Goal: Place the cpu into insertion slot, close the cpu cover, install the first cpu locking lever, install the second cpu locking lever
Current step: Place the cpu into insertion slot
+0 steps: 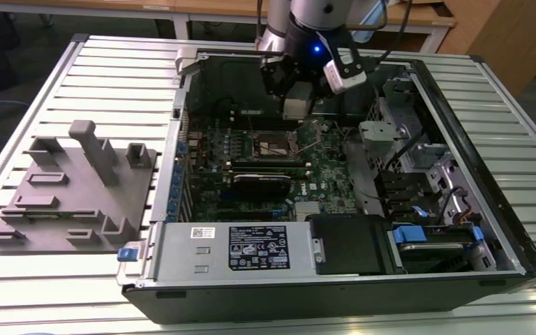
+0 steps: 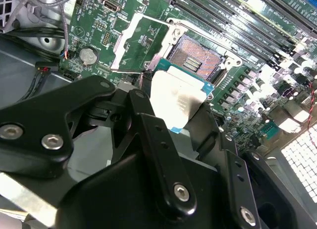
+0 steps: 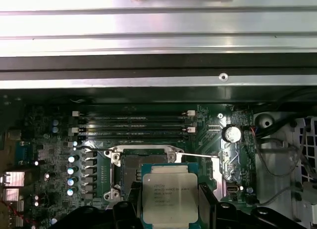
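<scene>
Inside the computer case (image 1: 343, 296), the gripper (image 3: 170, 209) clamps the cpu (image 3: 170, 187) (silver face showing) above the uncovered insertion slot (image 2: 195, 61).

Not much I can actually read from my end. In the first wrist view the cpu (image 3: 165, 195) has a few lines of fine dark print on its metal top — too small to make out. In the exterior view the grey metal housing (image 1: 175, 259) at the near edge of the case carries two stickers: a small white label (image 1: 203, 234) with a dark code patch, and just beside it a bigger black label (image 1: 257, 248) packed with white print and little marks, none of it legible. In the second wrist view the green motherboard (image 2: 86, 28) has tiny white markings by its parts — same story, unreadable.
</scene>
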`<state>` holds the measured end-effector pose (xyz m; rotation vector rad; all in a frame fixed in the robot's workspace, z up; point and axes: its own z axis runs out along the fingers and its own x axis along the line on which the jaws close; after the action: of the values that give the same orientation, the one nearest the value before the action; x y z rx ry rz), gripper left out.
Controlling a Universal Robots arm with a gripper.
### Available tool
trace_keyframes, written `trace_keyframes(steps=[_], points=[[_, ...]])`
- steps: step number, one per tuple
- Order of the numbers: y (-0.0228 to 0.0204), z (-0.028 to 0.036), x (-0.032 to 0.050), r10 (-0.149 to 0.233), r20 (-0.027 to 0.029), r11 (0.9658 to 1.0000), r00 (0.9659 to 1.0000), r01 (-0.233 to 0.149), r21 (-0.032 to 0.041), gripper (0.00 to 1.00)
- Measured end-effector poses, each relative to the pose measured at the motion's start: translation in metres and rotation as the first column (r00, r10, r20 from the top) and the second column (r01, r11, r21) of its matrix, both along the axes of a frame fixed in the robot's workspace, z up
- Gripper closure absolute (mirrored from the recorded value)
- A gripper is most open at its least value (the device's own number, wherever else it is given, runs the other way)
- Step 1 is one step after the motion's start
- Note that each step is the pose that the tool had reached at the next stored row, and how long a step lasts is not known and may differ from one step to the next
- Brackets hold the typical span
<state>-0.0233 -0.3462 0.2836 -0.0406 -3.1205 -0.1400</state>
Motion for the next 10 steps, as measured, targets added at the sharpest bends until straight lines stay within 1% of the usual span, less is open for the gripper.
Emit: trace_keyframes(steps=[10], points=[[0.0000, -0.0035, -0.0064, 0.000, 0.0000, 1.0000, 1.0000, 0.000, -0.0001, 0.46]])
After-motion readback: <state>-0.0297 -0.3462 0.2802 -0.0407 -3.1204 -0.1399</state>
